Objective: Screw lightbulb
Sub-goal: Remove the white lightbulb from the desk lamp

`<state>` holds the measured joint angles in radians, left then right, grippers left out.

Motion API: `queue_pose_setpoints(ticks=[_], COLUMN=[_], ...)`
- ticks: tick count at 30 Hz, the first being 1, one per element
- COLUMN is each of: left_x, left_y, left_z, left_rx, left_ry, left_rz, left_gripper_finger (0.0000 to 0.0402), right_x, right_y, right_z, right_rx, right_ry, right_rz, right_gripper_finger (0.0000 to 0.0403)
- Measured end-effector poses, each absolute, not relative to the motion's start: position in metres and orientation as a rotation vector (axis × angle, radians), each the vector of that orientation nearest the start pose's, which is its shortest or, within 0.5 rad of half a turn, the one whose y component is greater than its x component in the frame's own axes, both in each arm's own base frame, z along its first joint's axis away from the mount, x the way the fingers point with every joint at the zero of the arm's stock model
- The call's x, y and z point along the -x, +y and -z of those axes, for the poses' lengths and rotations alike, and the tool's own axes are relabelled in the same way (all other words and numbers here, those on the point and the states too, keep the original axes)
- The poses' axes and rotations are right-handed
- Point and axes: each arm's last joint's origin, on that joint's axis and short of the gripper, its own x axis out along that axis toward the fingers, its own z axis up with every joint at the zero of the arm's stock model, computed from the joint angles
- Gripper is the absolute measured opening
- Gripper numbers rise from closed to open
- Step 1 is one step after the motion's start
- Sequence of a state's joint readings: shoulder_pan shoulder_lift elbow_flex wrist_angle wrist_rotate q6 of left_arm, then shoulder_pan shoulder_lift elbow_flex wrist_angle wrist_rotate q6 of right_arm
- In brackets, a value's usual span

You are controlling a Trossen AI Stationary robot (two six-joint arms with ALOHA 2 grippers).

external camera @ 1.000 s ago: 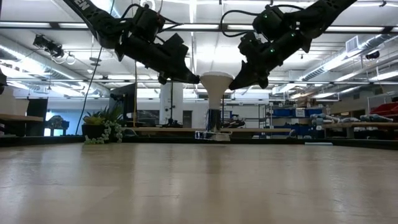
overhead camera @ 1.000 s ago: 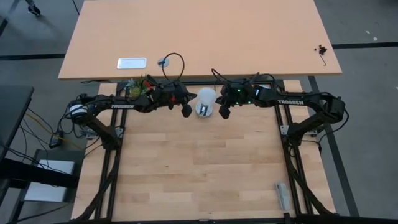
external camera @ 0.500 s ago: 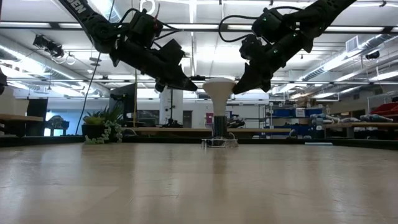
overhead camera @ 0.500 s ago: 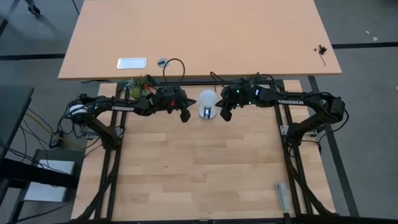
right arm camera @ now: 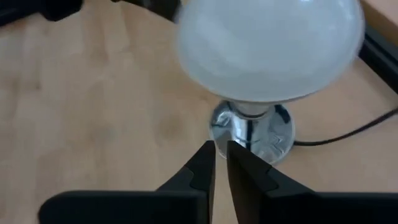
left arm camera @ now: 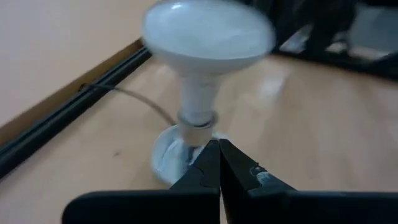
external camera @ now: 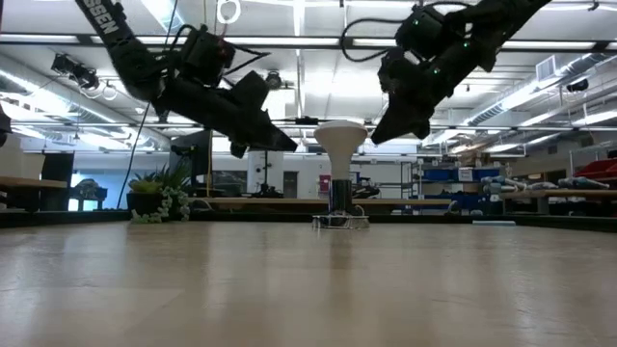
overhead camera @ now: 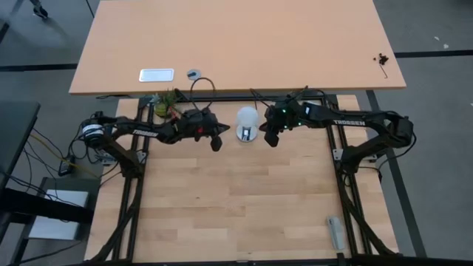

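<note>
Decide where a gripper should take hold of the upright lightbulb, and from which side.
Probably grip the lightbulb across its wide globe, from the side at globe height. It stands upright in the socket disc, and the globe is broad and round, while the narrow neck sits low against the socket.

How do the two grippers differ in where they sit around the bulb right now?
The left gripper sits left of the white pear-shaped lightbulb, farther off and lower in the low view; the right gripper sits right of it, closer and higher. The left has jaws shut, the right slightly open, both holding nothing, clear of the lightbulb standing upright in its round silver socket disc.
</note>
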<state>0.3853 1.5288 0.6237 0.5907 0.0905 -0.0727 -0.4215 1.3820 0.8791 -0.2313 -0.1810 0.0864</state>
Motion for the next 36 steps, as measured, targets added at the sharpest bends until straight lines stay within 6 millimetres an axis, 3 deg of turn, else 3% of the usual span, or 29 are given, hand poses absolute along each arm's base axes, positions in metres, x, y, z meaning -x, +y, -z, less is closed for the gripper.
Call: queue_pose_setpoints(ticks=[3, 6, 13, 17, 26, 30, 36], left_x=[-0.270, -0.264, -0.266, -0.272, -0.298, -0.301, -0.299], left_y=[0.105, 0.103, 0.097, 0.091, 0.095, 0.097, 0.098], left_z=[-0.176, -0.172, -0.165, -0.159, -0.139, -0.137, -0.132], left_rx=[0.174, 0.204, 0.156, 0.124, 0.101, 0.076, 0.061], left_ry=[0.206, 0.155, 0.192, 0.190, 0.222, 0.233, 0.291], left_rz=[-0.278, -0.279, -0.254, -0.225, -0.221, -0.257, -0.281], left_gripper_finger=[0.0000, 0.0000, 0.0000, 0.0005, 0.0018, 0.0018, 0.0018], right_x=[-0.259, -0.255, -0.244, -0.237, -0.252, -0.262, -0.283], right_y=[-0.101, -0.091, -0.070, -0.061, -0.074, -0.081, -0.090], right_z=[-0.240, -0.233, -0.181, -0.162, -0.130, -0.114, -0.101], right_rx=[-0.275, -0.252, -0.307, -0.319, -0.328, -0.340, -0.330], right_ry=[0.672, 0.622, 0.343, 0.230, 0.334, 0.385, 0.385], right_rz=[0.242, 0.258, 0.322, 0.320, 0.409, 0.461, 0.502], right_gripper_finger=[0.0051, 0.0050, 0.0048, 0.0048, 0.0039, 0.0008, 0.0009])
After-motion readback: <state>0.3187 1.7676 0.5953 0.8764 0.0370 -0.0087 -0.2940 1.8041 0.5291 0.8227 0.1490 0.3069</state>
